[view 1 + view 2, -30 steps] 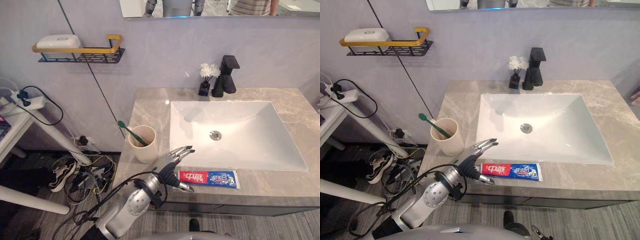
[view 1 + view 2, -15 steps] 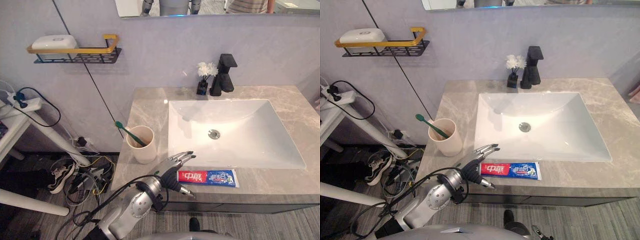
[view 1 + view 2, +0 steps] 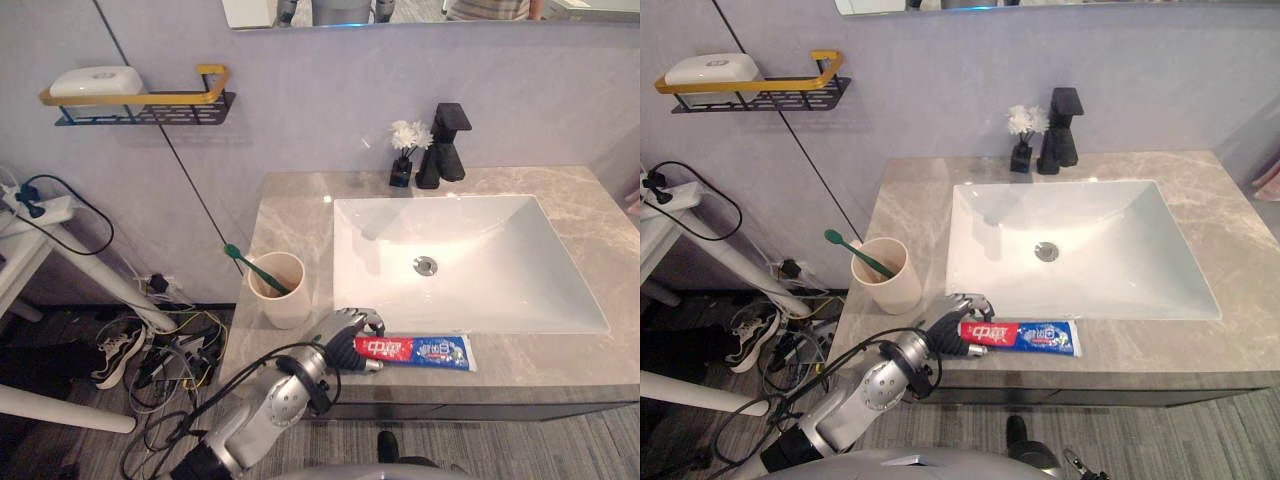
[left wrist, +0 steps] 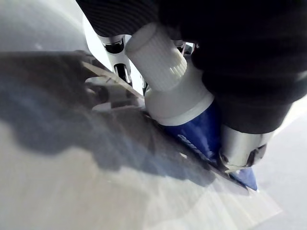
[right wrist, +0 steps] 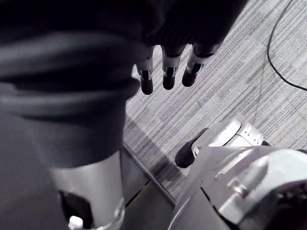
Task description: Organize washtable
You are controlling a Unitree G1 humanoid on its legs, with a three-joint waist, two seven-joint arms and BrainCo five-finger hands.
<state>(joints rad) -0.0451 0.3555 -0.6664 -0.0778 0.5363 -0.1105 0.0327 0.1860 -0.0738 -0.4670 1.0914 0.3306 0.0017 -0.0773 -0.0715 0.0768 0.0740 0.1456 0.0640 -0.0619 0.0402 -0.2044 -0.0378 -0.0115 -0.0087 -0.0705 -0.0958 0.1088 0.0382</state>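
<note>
Toothpaste (image 3: pixel 420 352) lies flat on the worktop (image 3: pixel 290 215) along the front rim of the sink (image 3: pixel 500 280), cap end leftward, and my left hand (image 3: pixel 350 330) is curled round that end. Cup (image 3: pixel 282 295) stands just left of the sink, so I judge a short leftward carry. Right hand (image 5: pixel 165 72) hangs slack.

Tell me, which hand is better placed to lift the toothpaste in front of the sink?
Left: the left hand is curled round the cap end of the toothpaste, while the right hand hangs low above the floor.
</note>
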